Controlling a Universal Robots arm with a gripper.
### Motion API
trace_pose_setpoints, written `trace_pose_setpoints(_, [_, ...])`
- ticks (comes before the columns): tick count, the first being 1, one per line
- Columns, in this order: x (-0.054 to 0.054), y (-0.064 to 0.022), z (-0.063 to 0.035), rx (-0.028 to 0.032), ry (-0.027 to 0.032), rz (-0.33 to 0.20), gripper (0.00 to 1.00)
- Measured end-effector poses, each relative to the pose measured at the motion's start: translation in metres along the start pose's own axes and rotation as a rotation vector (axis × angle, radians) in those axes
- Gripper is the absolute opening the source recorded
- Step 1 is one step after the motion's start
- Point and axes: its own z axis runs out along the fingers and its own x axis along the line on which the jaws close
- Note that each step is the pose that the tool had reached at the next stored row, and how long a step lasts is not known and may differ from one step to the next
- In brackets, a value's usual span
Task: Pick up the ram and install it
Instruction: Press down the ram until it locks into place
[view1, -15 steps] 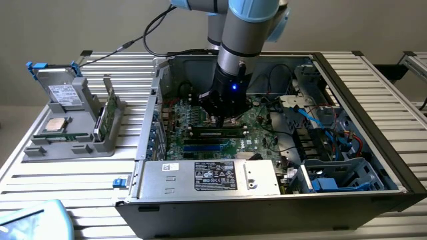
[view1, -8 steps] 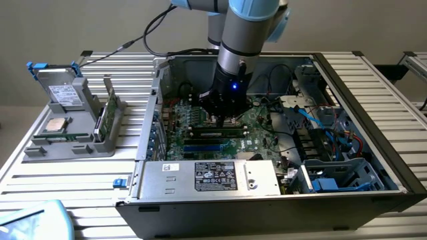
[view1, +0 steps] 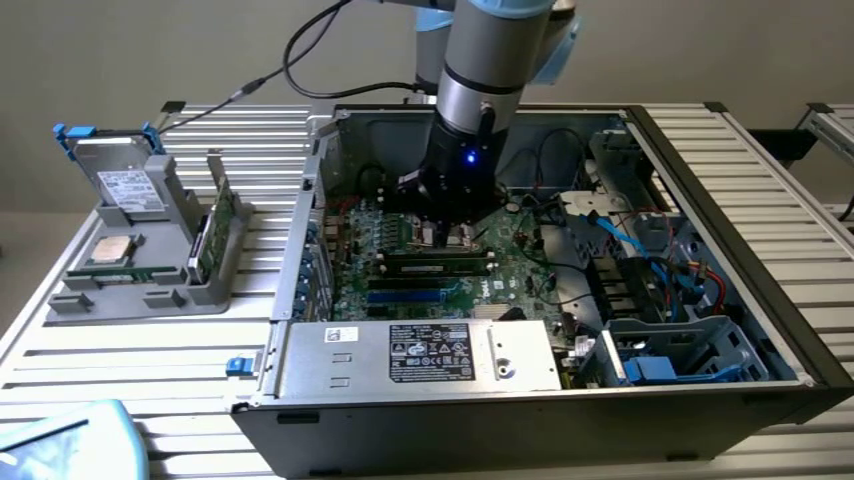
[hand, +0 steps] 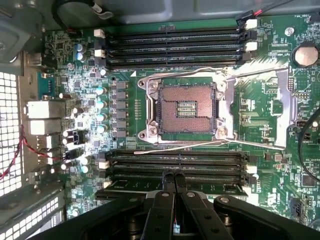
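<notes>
My gripper is down inside the open computer case, low over the motherboard. Its fingers are shut together with nothing between them. The ram, a green stick with black chips, stands in a slot just in front of the fingertips in the exterior view. In the wrist view the shut gripper sits over the lower bank of black slots, and the ram's top edge runs across right beside the tips. I cannot tell whether the fingers touch it.
The empty processor socket with its raised metal frame lies mid-board, and a second slot bank lies beyond it. The power supply, cables and a drive cage crowd the case. A grey holder on the exterior view's left carries a drive, a chip and upright green boards.
</notes>
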Motion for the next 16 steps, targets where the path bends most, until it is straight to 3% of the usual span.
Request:
trace_pose_setpoints(8, [0.0012,-0.0022,-0.0098,0.0018,-0.0001,0.0,0.1])
trace_pose_setpoints(11, [0.0013,-0.003,-0.0104,0.0076,-0.0014,0.001,0.1])
trace_pose_setpoints(13, [0.0013,-0.0031,-0.0107,0.0192,-0.0047,0.001,0.1])
trace_pose_setpoints(14, [0.0013,-0.0031,-0.0107,0.0278,-0.0073,0.001,0.1])
trace_pose_setpoints(16, [0.0015,-0.0032,-0.0107,0.0516,-0.016,0.002,0.1])
